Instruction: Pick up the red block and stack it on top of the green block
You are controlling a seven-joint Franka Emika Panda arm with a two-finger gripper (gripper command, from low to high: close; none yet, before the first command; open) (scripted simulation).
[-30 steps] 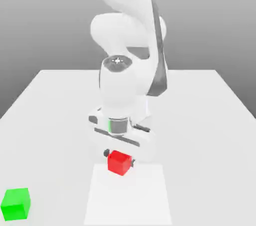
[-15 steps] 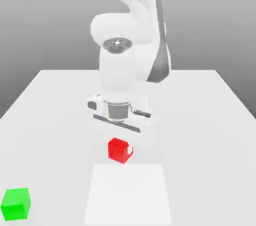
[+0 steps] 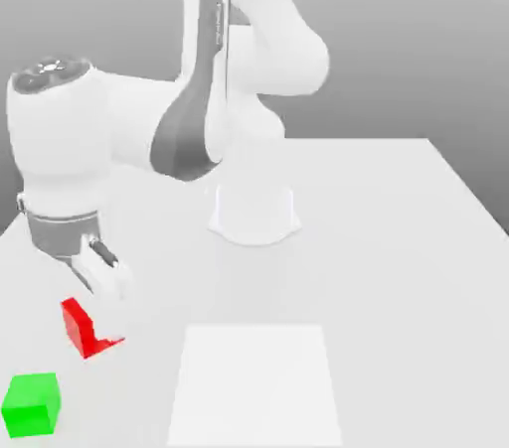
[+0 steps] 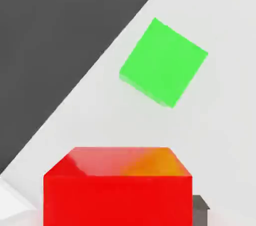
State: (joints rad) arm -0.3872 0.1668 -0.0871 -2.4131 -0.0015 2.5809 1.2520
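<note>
Swung across to the exterior view's left since the earlier frame, the arm [image 3: 60, 143] has taken the red block [image 3: 78, 330] with it, away from the white square [image 3: 255, 383] and close to the green block [image 3: 32, 406]. The green block and the white square are where they were.

In the exterior view, the gripper [image 3: 97, 325] points down toward the table [image 3: 408, 257], its fingers closed on the red block, one on either side. A pale finger covers much of the block, so only a tall red face and a thin strip along the bottom can be made out. The red block is near the green block, not on it, with a gap between them. The green block sits on the table by the exterior view's left edge. The robot's base [image 3: 254, 213] stands farther back.

In the hand view, the red block looms large and close, with a small dark part [image 4: 200, 214] of the gripper at its side. Beyond it the green block lies on the pale table, turned at an angle to the red one and apart from it. The table's straight edge runs past the green block, with dark grey floor [image 4: 60, 34] beyond.
</note>
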